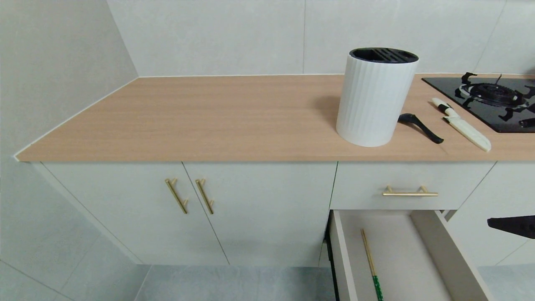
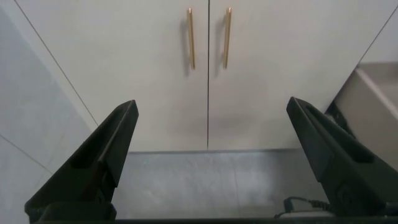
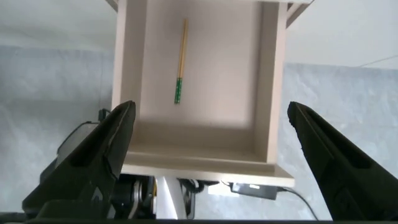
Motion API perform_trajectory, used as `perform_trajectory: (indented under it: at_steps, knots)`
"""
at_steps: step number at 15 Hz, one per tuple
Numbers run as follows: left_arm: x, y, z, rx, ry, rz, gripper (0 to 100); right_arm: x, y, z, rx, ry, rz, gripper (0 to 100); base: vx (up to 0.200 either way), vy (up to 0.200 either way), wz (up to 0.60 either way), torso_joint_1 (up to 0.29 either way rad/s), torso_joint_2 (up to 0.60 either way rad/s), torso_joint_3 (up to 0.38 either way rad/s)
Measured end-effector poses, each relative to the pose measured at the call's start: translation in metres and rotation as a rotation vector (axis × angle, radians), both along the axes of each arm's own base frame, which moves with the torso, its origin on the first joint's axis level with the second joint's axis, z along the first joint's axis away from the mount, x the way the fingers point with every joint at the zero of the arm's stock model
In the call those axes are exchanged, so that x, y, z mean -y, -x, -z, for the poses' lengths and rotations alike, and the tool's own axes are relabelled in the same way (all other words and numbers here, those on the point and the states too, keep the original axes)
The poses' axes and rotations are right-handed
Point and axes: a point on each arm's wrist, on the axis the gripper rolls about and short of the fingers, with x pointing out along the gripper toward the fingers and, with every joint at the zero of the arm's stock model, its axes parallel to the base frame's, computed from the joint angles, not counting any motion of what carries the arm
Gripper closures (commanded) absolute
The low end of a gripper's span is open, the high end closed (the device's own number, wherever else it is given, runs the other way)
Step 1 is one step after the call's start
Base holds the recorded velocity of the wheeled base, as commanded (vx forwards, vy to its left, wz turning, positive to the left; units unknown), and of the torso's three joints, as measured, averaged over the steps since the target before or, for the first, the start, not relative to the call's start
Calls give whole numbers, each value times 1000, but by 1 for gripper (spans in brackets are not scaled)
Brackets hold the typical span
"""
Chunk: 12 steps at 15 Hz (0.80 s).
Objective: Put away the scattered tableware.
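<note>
A white ribbed holder (image 1: 376,98) with a black slotted top stands on the wooden counter (image 1: 209,121). Beside it lie a black spoon (image 1: 420,127) and a white knife (image 1: 462,124). Below the counter a drawer (image 1: 451,255) is pulled out, with wooden, green-ended chopsticks (image 1: 371,263) on its floor. My right gripper (image 3: 211,109) hangs open above that drawer (image 3: 267,81), holding nothing, with the chopsticks (image 3: 181,62) beneath it. My left gripper (image 2: 211,106) is open and holds nothing, low in front of the cupboard doors (image 2: 249,93).
A black gas hob (image 1: 489,100) is set into the counter at the far right, close to the knife. Gold handles (image 1: 188,195) stick out from the cupboard doors, and another gold handle (image 1: 409,193) from the closed drawer above the open one. A tiled wall closes the left side.
</note>
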Motion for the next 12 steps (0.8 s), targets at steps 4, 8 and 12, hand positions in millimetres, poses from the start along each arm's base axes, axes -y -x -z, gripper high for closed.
perform_trajectory:
  at_steps: [4, 8, 12]
  knots:
    - [0, 0, 0, 0, 0, 0, 0, 0, -2, 1, 50, 23, -20, 0, 0, 0, 0, 152, -305, -163]
    - [0, 0, 0, 0, 0, 0, 0, 5, -31, -7, 172, 86, -96, 0, 0, 0, 0, 9, -18, -9]
    - [0, 0, 0, 0, 0, 0, 0, 18, -93, -23, 244, 31, -199, 0, 0, 0, 0, 0, 0, 0]
